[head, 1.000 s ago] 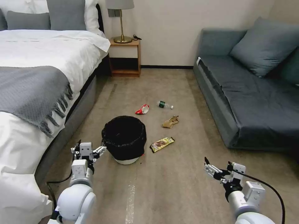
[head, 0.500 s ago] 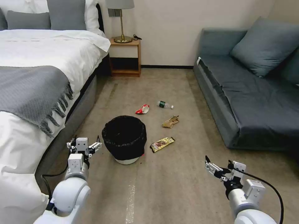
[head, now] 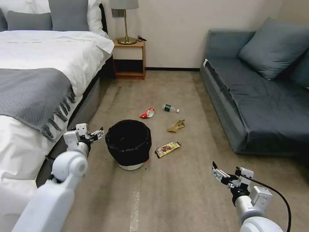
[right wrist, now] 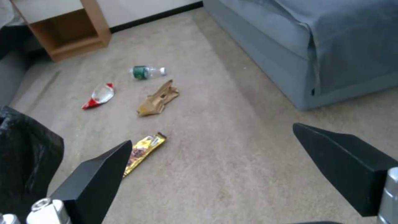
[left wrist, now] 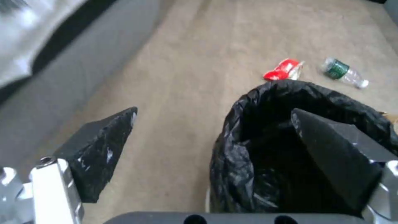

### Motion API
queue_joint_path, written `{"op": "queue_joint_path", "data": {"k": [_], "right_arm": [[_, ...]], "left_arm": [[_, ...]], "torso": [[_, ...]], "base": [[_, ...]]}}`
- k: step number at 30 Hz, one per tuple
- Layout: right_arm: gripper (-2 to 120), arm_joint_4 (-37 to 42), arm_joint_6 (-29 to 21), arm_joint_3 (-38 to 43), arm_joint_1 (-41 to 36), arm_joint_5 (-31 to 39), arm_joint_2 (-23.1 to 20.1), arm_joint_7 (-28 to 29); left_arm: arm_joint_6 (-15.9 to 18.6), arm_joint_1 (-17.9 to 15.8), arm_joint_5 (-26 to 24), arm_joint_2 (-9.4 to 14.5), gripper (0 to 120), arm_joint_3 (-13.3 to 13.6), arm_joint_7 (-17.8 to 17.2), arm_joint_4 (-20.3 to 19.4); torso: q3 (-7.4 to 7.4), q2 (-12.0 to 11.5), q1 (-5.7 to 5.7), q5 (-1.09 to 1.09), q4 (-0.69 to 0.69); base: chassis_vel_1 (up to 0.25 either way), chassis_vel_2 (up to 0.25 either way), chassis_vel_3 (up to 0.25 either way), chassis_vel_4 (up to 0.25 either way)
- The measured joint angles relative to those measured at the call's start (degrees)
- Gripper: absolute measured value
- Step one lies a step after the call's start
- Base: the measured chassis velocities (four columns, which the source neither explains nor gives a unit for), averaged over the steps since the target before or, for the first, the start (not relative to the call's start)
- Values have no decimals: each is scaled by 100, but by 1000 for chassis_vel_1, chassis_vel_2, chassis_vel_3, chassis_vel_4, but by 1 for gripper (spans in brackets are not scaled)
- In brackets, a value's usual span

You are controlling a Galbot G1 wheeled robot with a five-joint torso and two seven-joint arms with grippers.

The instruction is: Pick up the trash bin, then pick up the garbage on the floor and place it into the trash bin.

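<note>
I hold the left gripper spread beside the bin on the carpet; light and bag-slick, I judge, best pinched at its rim, while the right gripper hangs open.

Bed (grey throw); nightstand, lamp; grey sofa.

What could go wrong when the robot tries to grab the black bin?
The left gripper is open beside the trash bin, both fingers outside the opening. The loose black bag on the rim could slip in its grip, or it might pinch only plastic. A bump could tip the light-looking bin. If the bin slides, it might push the gold wrapper lying close beside it. The right gripper hangs open, apart from everything.
</note>
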Motion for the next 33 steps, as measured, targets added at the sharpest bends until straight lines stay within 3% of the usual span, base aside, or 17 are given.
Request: {"op": "queue_joint_path", "data": {"k": [6, 12, 29, 33], "right_arm": [[100, -61, 23, 73, 22, -16, 72, 53], [100, -81, 25, 129, 42, -16, 134, 96], [100, -152, 18, 128, 105, -31, 234, 217], [100, -74, 1, 75, 81, -37, 235, 251]], "left_arm": [[116, -616, -392, -228, 98, 218, -254, 845], [129, -991, -452, -479, 99, 401, -299, 1431], [129, -1237, -310, -763, 97, 581, -96, 2178], [135, -1275, -199, -794, 87, 614, 36, 2314]], "torso": [[0, 0, 0, 1, 1], [0, 0, 0, 0, 0], [0, 0, 0, 2, 1], [0, 0, 0, 1, 1]], "base": [[0, 0, 0, 0], [0, 0, 0, 0], [0, 0, 0, 0], [0, 0, 0, 0]]}}
